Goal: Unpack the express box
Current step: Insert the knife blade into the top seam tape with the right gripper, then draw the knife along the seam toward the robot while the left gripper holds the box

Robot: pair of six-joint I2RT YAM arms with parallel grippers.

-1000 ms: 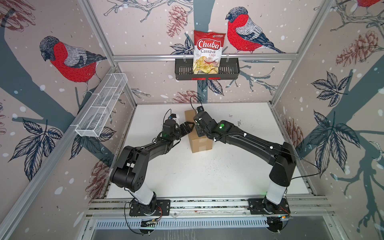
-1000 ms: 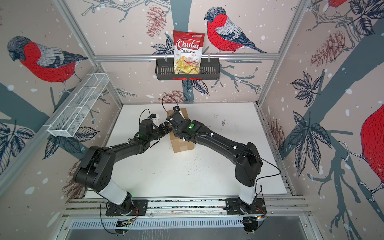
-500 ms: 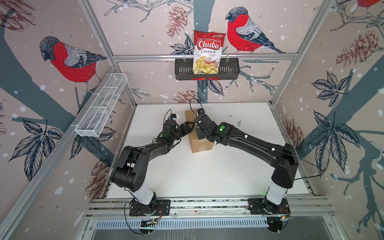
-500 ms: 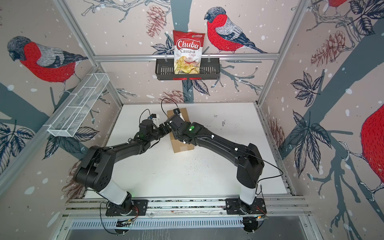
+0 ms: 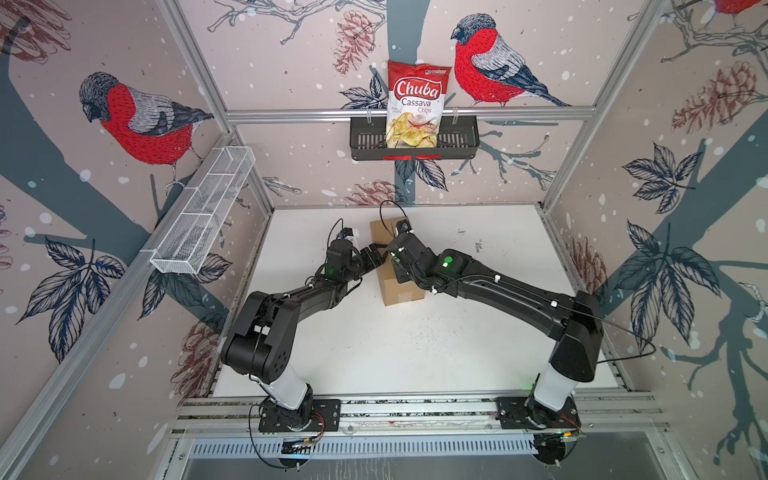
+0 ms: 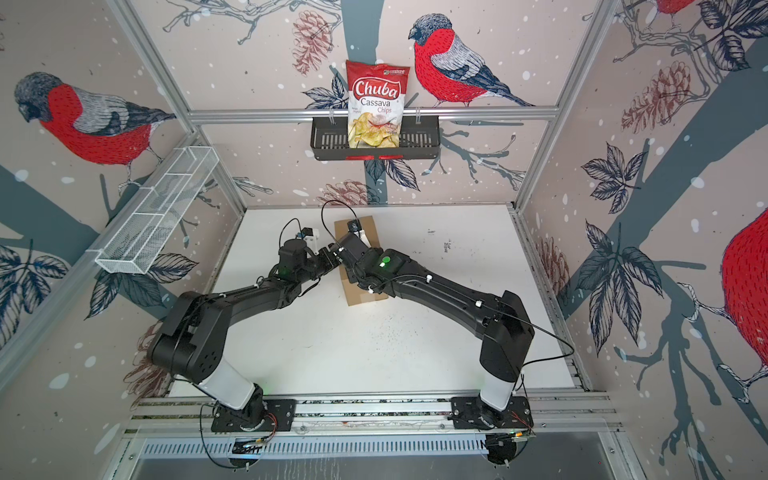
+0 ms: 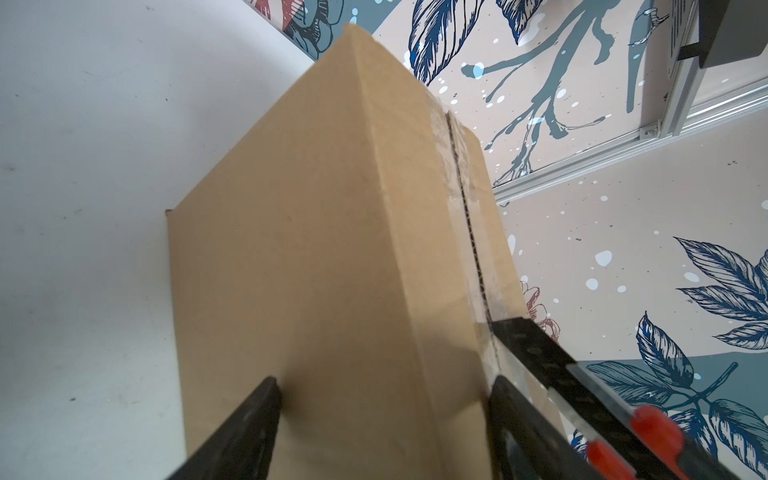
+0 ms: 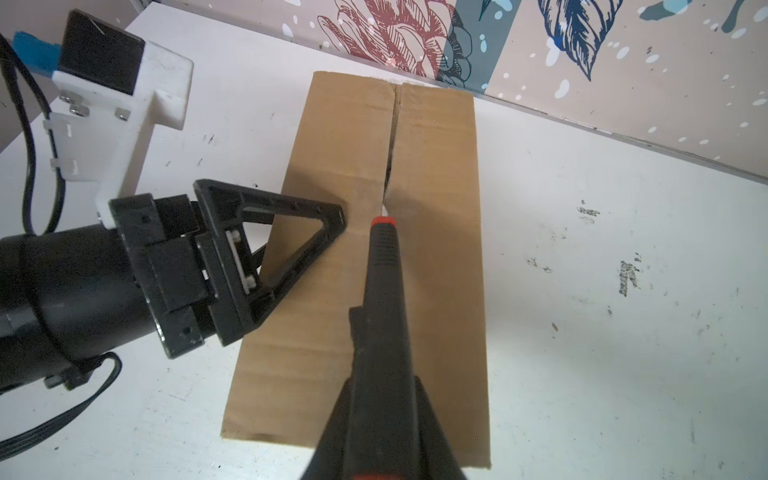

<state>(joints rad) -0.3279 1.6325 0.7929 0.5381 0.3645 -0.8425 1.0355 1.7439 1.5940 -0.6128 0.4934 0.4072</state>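
Express box [image 5: 400,290], centre frame on the counter [image 5: 457,340], long axis up-frame. Right pincer [image 8: 384,374], clamped on a cutter [image 8: 384,257], points along the top seam [image 8: 391,137]; left pincer [image 7: 384,384], spread, straddles its left edge.

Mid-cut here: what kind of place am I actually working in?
Likely an enclosed robot test cell, not a real mailroom: aluminium frame bars hold bird-print wall panels around a white tabletop, and the left arm and right arm are bolted to a front rail.
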